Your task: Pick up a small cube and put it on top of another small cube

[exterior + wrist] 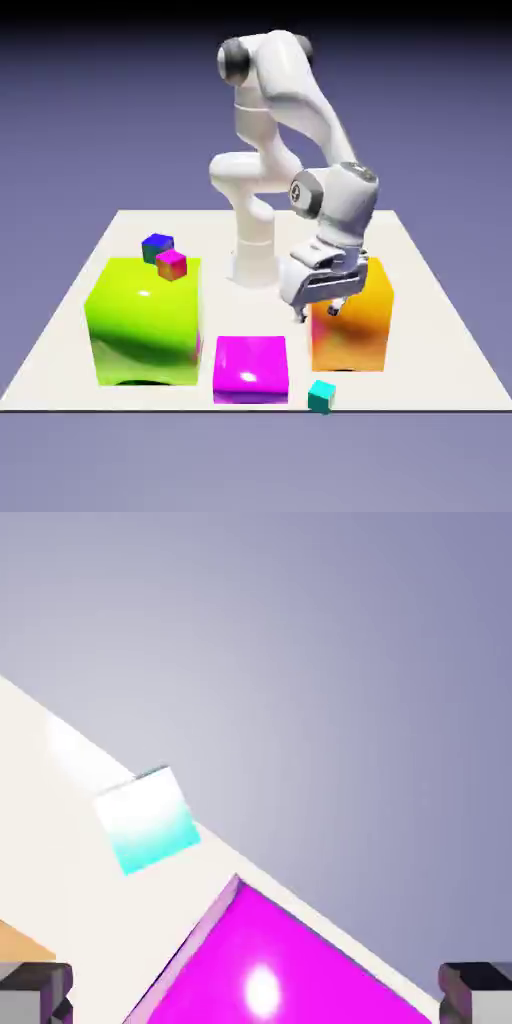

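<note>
Progress: I judge the task barely begun; nothing is lifted and nothing stacked by me.
My gripper (322, 308): it hangs in the air above the table (440, 330), in front of the orange block (352, 325) and above the gap between that block and the magenta block (250, 368). In the hand view my two fingertips (35, 990) stand far apart at the bottom corners with nothing between them, so my fingers are spread and empty.
Small cube (321, 397): the teal one sits on the table close to its near edge, just beside the magenta block's corner, on the exterior view's right of it. In the hand view the small cube (146, 819) lies ahead of my fingers and off to one side, not yet between them.
Other small cubes: a blue-green cube (156, 246) and a magenta-orange cube (172, 264) sit close together on top of the green block (145, 320); whether one rests on the other I cannot tell.
Left to do: centre over the teal cube, descend, close on it, carry it across and set it on another small cube.
</note>
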Robot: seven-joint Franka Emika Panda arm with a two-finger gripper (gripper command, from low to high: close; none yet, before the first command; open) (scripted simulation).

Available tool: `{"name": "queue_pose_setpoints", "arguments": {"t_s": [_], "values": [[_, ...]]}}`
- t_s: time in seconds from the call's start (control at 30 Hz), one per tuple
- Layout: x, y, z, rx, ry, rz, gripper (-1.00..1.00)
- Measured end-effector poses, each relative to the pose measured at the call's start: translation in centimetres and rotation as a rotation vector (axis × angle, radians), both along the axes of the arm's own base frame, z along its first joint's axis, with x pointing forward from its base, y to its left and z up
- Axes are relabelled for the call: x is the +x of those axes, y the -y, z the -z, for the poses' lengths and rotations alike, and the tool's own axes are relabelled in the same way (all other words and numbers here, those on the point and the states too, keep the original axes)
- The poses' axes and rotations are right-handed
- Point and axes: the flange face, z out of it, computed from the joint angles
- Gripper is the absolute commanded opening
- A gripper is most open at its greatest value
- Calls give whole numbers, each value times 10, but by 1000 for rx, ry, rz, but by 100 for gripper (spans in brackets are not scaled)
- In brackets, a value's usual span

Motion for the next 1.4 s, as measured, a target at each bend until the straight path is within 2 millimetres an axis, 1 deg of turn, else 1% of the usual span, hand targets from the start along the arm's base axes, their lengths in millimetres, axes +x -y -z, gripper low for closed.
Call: {"name": "queue_pose_setpoints", "arguments": {"t_s": [0.27, 0.5, 0.57, 0.6, 0.63, 0.7, 0.73, 0.8, 0.87, 0.9, 1.03, 1.17, 1.3, 1.4], "values": [[25, -40, 68, -150, -238, -142, 0], [39, -63, 126, -261, -424, -225, 0], [42, -66, 142, -290, -476, -240, 0], [43, -67, 148, -298, -492, -244, 0], [43, -67, 148, -298, -492, -244, 0], [32, -46, 190, -299, -492, -243, 0], [27, -39, 206, -298, -492, -244, -100], [27, -39, 206, -298, -492, -244, -100], [39, -59, 164, -298, -493, -242, -100], [43, -63, 146, -304, -494, -239, -100], [46, -1, 112, -397, -507, -153, -100], [42, 64, 69, -455, -521, -45, -100], [27, 129, 22, -474, -535, 77, -100], [9, 177, -14, -460, -545, 172, -100]]}}
